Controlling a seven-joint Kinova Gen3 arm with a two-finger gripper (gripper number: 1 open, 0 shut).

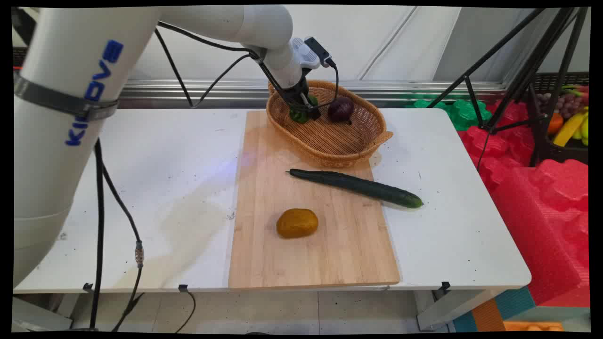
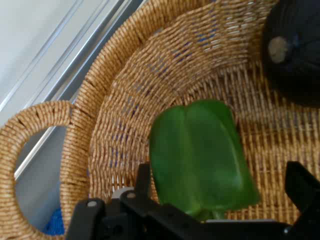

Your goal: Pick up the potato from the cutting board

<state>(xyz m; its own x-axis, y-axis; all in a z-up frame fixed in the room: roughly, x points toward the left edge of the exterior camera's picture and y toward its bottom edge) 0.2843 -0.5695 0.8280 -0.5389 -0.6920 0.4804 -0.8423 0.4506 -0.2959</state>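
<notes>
Main view shows the black two-finger pincer (image 1: pixel 305 112) lowered inside the oval woven wicker basket (image 1: pixel 362 141), which stands at the far end of the long light wooden cutting board (image 1: pixel 330 249) on the white table (image 1: pixel 155 188). The pincer is at the left part of the basket, over the green bell pepper (image 1: pixel 298 116). In the hand view the green bell pepper (image 2: pixel 200 160) lies between the two fingers (image 2: pixel 142 180), which stand apart on either side of it; the jaws are wide open and I cannot tell if they touch the pepper. Just to the right of the pepper in the basket lies a dark purple round vegetable (image 1: pixel 340 108). On the near side of the basket, a long dark green cucumber (image 1: pixel 358 187) lies across the board, its right end over the table. Nearer still, a yellow-brown oval potato (image 1: pixel 297 223) rests on the board, well apart from the cucumber.
</notes>
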